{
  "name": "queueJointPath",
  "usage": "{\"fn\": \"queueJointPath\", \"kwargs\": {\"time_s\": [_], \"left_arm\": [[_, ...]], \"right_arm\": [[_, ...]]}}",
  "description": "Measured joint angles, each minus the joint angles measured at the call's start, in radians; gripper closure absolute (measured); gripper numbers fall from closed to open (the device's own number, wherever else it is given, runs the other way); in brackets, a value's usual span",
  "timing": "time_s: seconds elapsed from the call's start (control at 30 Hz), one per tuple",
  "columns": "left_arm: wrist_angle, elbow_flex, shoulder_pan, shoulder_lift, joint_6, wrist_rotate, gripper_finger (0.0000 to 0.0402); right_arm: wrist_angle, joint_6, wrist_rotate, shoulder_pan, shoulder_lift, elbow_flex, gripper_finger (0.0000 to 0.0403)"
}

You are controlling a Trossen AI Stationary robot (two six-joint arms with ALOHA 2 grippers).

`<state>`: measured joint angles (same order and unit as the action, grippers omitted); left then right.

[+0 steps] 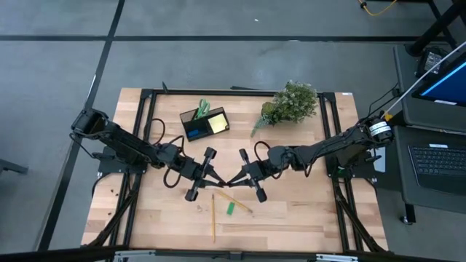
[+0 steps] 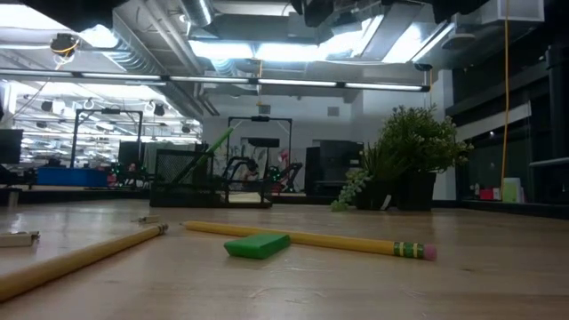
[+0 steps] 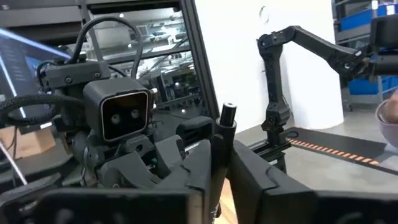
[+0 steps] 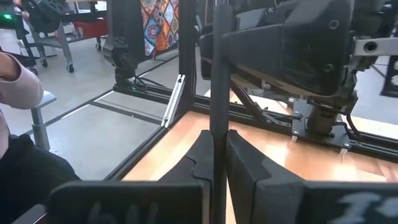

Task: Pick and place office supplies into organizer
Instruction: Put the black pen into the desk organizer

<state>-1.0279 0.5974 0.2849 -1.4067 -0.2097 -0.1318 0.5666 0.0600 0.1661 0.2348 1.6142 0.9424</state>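
A black pen [image 3: 227, 114] stands upright above the middle of the table, between my two grippers, which meet fingertip to fingertip. My left gripper [image 1: 223, 180] comes from the table's left and my right gripper [image 1: 234, 180] from its right. Both are shut on the pen. The black organizer [image 1: 204, 124] stands at the far left of centre, with green-handled scissors, a yellow pad and a blue block in it. Two yellow pencils [image 1: 213, 218] [image 1: 234, 201] and a small green block [image 1: 230, 209] lie flat on the wood near the front. My left gripper pinches the pen's shaft [image 3: 220, 138] between its two fingers, coming level from the table's left, across the pen. A short end with a cap [image 3: 228, 111] sticks up above the fingers. My right gripper pinches the same shaft [image 4: 217, 127] between its two fingers, level from the table's right and across the pen. A long stretch of pen rises above these fingers. The pen stands upright.
A leafy potted plant [image 1: 291, 103] stands at the far right of the table. In the low view the pencil [image 2: 311, 238] and green block [image 2: 257, 245] lie in front, with the organizer [image 2: 187, 182] behind. A person's sleeve [image 4: 15, 81] shows beyond the table.
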Motion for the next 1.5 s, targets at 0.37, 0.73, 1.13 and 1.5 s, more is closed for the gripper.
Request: {"fn": "queueJointPath", "kwargs": {"time_s": [0.37, 0.73, 1.13, 1.5], "left_arm": [[-0.001, 0.000, -0.003, 0.000, -0.021, 0.045, 0.0378], [0.000, 0.000, -0.019, 0.001, -0.022, 0.082, 0.0378], [0.028, 0.000, -0.066, 0.027, -0.039, 0.174, 0.0378], [0.278, 0.000, -0.129, 0.162, -0.068, 0.440, 0.0378]], "right_arm": [[0.001, -0.028, 0.001, -0.003, 0.000, 0.000, 0.0379], [-0.005, -0.019, -0.094, -0.005, 0.000, 0.000, 0.0257], [-0.230, 0.016, -0.115, -0.012, -0.118, 0.001, 0.0195], [-0.542, 0.012, -0.542, -0.026, -0.245, 0.001, 0.0213]]}}
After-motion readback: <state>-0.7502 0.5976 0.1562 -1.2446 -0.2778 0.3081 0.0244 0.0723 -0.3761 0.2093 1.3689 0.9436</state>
